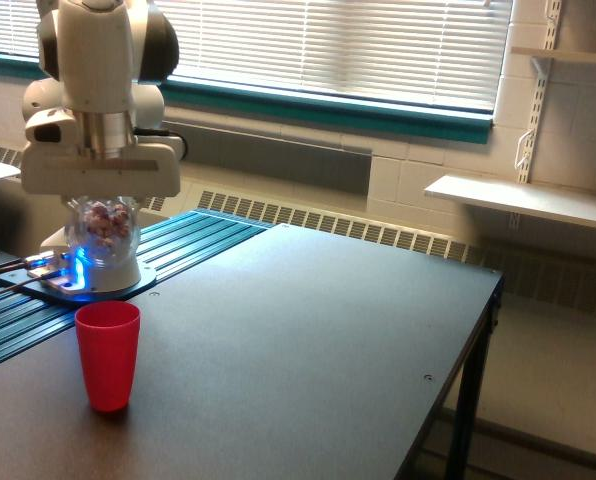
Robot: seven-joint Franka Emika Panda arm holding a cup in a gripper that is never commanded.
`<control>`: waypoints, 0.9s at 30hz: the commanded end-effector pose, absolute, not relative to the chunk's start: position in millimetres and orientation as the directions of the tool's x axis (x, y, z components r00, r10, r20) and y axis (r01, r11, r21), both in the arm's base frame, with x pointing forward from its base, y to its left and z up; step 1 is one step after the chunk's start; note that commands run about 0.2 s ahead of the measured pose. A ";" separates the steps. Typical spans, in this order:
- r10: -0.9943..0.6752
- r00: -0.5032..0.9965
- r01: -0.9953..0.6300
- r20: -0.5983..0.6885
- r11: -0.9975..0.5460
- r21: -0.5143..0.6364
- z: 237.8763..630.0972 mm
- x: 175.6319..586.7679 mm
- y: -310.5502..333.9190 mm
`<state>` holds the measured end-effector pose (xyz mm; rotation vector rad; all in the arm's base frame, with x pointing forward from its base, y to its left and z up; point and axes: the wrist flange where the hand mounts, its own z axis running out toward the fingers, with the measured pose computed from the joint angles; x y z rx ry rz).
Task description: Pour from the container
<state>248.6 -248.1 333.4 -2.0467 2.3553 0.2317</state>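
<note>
In the exterior view my gripper (pixel 102 215) hangs at the view's left, shut on the container (pixel 102 231), a clear rounded jar with reddish-brown and pale bits showing through its wall. The jar hangs roughly upright below the white gripper body. Straight beneath it, a short gap lower, a red plastic cup (pixel 108 356) stands upright on the dark table (pixel 308 350). The fingers are mostly hidden by the jar and the gripper body.
The arm's white base (pixel 88 275) with a blue light sits behind the cup on a ribbed teal panel (pixel 178 245). The table's right edge (pixel 478 330) drops off toward the floor. Blinds, a radiator and wall shelves (pixel 523 200) stand at the back.
</note>
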 end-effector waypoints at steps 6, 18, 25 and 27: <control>-0.980 -0.132 -0.985 -0.149 0.114 0.128 331.7 265.6 -250.8; -0.981 -0.127 -0.986 -0.146 0.109 0.129 338.5 270.5 -265.4; -0.979 -0.129 -0.986 -0.160 0.110 0.125 341.8 268.6 -268.3; -0.978 -0.131 -0.986 -0.164 0.111 0.124 340.3 268.2 -268.3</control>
